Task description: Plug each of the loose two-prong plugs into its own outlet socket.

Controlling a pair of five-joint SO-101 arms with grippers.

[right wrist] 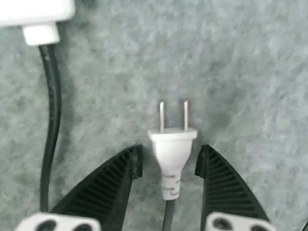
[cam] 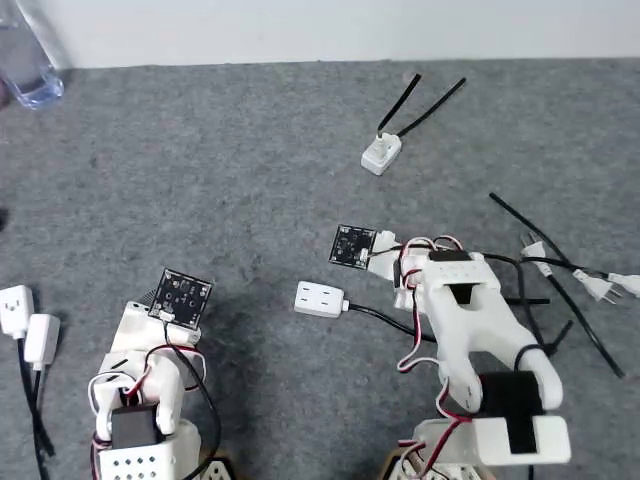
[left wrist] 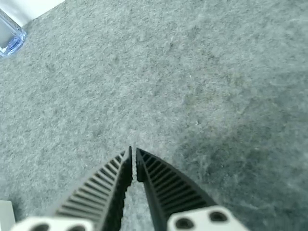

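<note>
Spread apart, my right fingers (right wrist: 113,185) straddled a white plug (right wrist: 172,149) without touching it. My left fingers (left wrist: 108,187) were all but pressed together over bare grey counter (left wrist: 216,72). On that counter the white socket block (cam: 320,299) lay near my right arm, its black cord (right wrist: 50,96) trailing past one finger. The plug lay flat, its prongs (right wrist: 162,115) pointing away from my wrist. I judged it light, hard and smooth, with a lead likely to tug. I meant to pinch the sides of its body behind the flange, clear of the prongs.
</note>
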